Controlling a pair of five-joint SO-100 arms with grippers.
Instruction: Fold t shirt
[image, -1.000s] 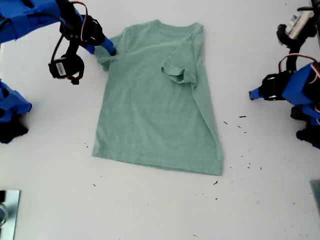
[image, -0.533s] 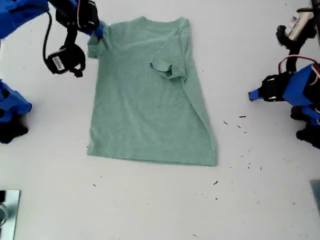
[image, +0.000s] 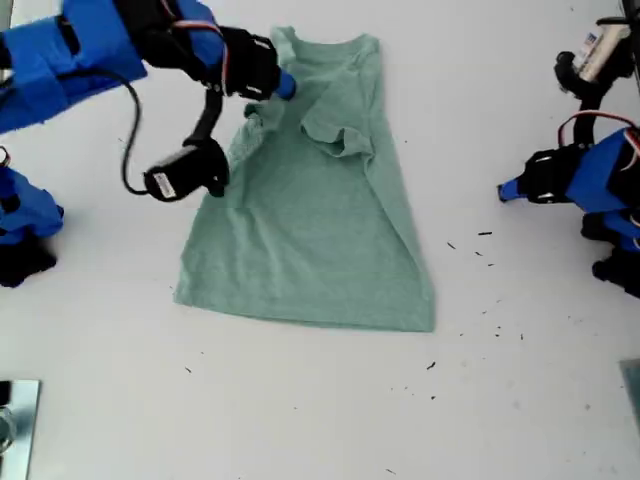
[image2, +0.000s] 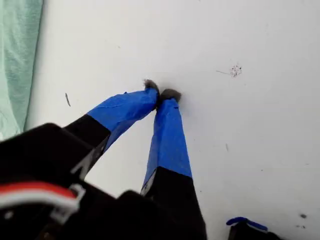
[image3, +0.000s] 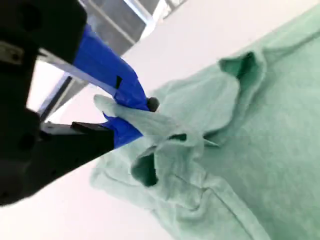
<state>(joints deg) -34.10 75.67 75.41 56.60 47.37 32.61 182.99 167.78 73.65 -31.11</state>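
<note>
1. Surface: a plain white table, with small dark specks scattered toward the exterior view's right and lower middle.
2. The t shirt lies spread on the table, a little toward the exterior view's left of centre, neck toward the top of that view and hem toward the bottom. One sleeve is already folded inward over the chest.
3. My second gripper reaches in from the exterior view's upper left, the arm stretched out over the shirt's shoulder area. In the second wrist view its blue-taped fingers are closed on a pinch of the other sleeve, and the cloth bunches and lifts around the grip.
4. A black camera module is held to this arm by a rigid bracket and covers part of the shirt's edge on the exterior view's left.
5. My first gripper points down at bare table, its tips touching each other with nothing between them. The shirt's edge is well apart from it.
6. In the exterior view that arm sits above mid-height at the right edge, partly cut off; its claw is too small there to read.
7. A metallic object at the exterior view's lower left corner is cut off and I cannot identify it.
</note>
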